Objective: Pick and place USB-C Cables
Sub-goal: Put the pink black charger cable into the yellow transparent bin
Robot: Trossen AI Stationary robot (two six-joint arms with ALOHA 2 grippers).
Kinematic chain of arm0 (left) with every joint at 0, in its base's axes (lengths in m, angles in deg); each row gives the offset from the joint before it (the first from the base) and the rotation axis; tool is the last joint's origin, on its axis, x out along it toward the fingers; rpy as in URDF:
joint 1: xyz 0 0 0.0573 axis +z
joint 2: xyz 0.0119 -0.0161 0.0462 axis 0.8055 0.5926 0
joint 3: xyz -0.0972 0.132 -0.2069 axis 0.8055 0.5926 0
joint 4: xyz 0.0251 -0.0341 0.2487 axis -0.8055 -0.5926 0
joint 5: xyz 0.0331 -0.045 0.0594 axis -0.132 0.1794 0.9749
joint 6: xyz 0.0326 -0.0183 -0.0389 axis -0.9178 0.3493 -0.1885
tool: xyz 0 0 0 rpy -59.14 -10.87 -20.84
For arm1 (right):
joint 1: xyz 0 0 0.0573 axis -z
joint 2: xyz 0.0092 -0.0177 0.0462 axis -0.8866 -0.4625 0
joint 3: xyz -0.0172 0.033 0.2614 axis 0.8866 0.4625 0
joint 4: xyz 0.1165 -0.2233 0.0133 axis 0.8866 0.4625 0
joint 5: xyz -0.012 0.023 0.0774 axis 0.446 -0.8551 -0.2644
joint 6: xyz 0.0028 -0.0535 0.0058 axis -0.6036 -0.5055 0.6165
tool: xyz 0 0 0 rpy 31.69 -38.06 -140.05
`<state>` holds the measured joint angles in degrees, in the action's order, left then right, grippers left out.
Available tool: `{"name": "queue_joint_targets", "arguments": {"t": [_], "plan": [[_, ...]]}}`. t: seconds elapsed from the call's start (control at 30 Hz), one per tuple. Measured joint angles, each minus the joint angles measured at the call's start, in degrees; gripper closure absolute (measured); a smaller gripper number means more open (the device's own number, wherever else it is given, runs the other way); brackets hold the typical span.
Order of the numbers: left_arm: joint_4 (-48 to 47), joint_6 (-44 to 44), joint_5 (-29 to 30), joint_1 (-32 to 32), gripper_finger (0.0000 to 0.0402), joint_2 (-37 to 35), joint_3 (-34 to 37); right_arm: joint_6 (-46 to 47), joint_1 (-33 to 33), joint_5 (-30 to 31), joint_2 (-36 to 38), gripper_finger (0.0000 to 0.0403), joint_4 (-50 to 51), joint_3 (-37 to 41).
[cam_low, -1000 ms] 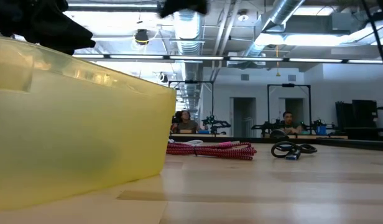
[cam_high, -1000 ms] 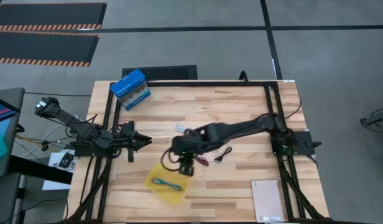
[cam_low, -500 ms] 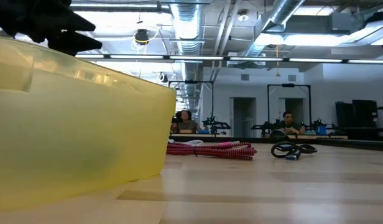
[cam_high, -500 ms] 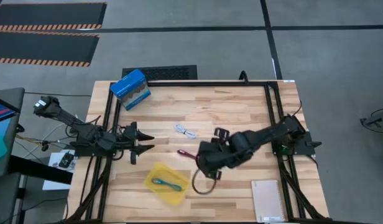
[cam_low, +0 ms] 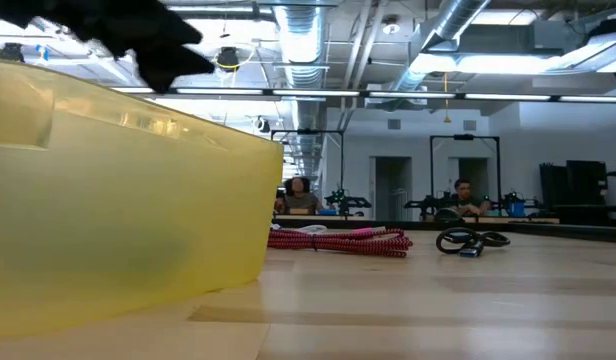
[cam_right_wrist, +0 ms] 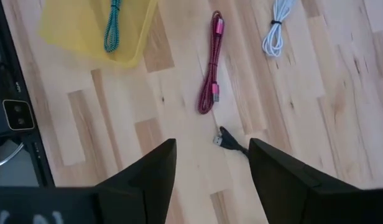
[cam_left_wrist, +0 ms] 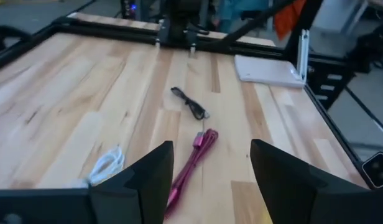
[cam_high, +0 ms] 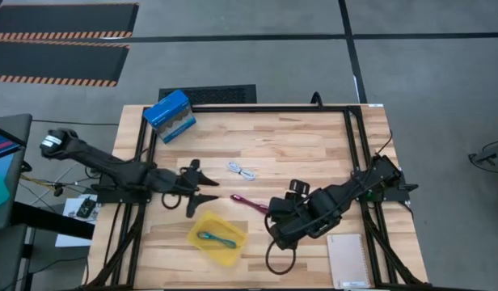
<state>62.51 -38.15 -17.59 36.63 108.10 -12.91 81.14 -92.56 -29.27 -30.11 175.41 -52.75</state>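
The left hand [cam_high: 202, 180] hovers over the desk [cam_high: 314, 145], fingers spread wide and holding nothing. Just beside it, toward the desk's near edge, sits the yellow tray [cam_high: 202, 225] with the teal-green cable [cam_high: 216, 238] lying inside. Ahead of this hand and slightly off to one side, the white-blue cable [cam_high: 242, 170] rests on bare wood. Directly ahead, between the two hands, the magenta-red cable [cam_high: 247, 201] lies stretched out, touching neither hand.

The right hand [cam_high: 275, 220] hangs high, near the end of the magenta-red cable, fingers wide apart and empty. In the right wrist view the black cable [cam_right_wrist: 231, 143] shows only partly, just past this hand's fingers; in the high view the arm covers it. The low view shows the black cable coiled, apart from the magenta-red one. A white pad [cam_high: 348, 260] lies beyond the right hand at the desk's corner.
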Motion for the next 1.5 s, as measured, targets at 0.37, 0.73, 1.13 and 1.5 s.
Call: {"name": "queue_joint_targets", "arguments": {"t": [0.37,0.73,1.13,1.5], "plan": [[-0.1,-9.2,-18.3,10.7,0.0200,16.7,-9.8,-0.6,0.2,0.1,0.0,0.0179,0.0,0.0],[5.0,-13.9,-23.8,14.0,0.0200,35.4,-13.0,-1.0,0.2,0.2,0.0,0.0179,0.0,0.0],[9.1,-21.8,-22.7,15.1,0.0200,46.5,-13.0,-1.0,0.0,0.6,0.0,0.0179,-0.1,0.0],[8.6,-21.4,-22.6,15.1,0.0286,49.2,-13.2,-0.9,-0.2,1.7,0.0,0.0179,-0.3,0.0]]}}
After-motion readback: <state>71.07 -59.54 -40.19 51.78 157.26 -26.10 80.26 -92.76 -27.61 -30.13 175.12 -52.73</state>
